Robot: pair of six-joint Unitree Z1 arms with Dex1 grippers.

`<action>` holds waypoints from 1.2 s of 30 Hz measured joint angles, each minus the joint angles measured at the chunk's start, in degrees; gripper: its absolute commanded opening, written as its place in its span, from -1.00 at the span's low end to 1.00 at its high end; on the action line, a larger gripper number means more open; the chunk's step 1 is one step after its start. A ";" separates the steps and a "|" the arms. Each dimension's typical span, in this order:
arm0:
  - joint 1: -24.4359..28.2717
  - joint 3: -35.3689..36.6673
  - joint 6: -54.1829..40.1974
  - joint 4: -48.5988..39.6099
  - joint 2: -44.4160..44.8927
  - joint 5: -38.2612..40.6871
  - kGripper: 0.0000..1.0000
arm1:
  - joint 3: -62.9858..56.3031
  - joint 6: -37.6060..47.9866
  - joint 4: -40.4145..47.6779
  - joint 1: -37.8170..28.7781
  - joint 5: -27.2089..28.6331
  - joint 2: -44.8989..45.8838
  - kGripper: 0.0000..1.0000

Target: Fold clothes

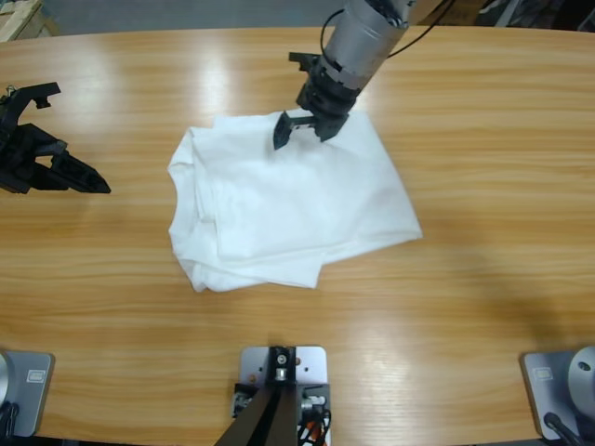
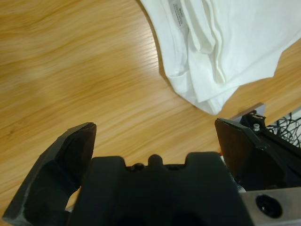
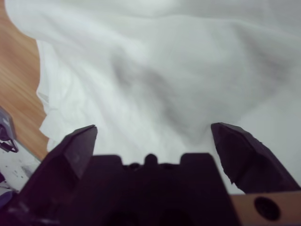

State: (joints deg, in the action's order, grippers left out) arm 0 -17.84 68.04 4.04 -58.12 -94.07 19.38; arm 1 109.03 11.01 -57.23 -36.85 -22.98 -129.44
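Your white T-shirt [image 1: 288, 209] lies folded mid-bench [image 1: 483, 121]. The right tool [image 1: 305, 128] hovers wide over the shirt's far edge, holding nothing; the left tool [image 1: 46, 167] waits wide, well left. Likely next: smoothing or a last fold

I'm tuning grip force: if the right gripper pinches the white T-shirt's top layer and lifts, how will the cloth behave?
The T-shirt lies in soft, uneven folded layers, so it will probably drape limply and unfold as it rises. It looks thin, so likely light. The open right gripper over its far edge may catch only one layer, leaving the rest on the table.
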 measured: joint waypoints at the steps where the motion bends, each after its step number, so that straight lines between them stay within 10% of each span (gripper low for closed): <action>1: -0.03 0.00 0.00 0.00 0.00 0.00 0.95 | 0.00 0.00 0.01 0.00 -0.12 -0.18 0.96; 36: -0.41 -0.26 0.00 0.19 0.34 0.20 0.95 | -11.74 5.74 6.49 -5.46 0.14 9.12 0.96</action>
State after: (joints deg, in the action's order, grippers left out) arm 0 -18.25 67.78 4.04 -57.93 -93.73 19.58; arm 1 97.29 16.76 -50.73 -42.32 -22.84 -120.33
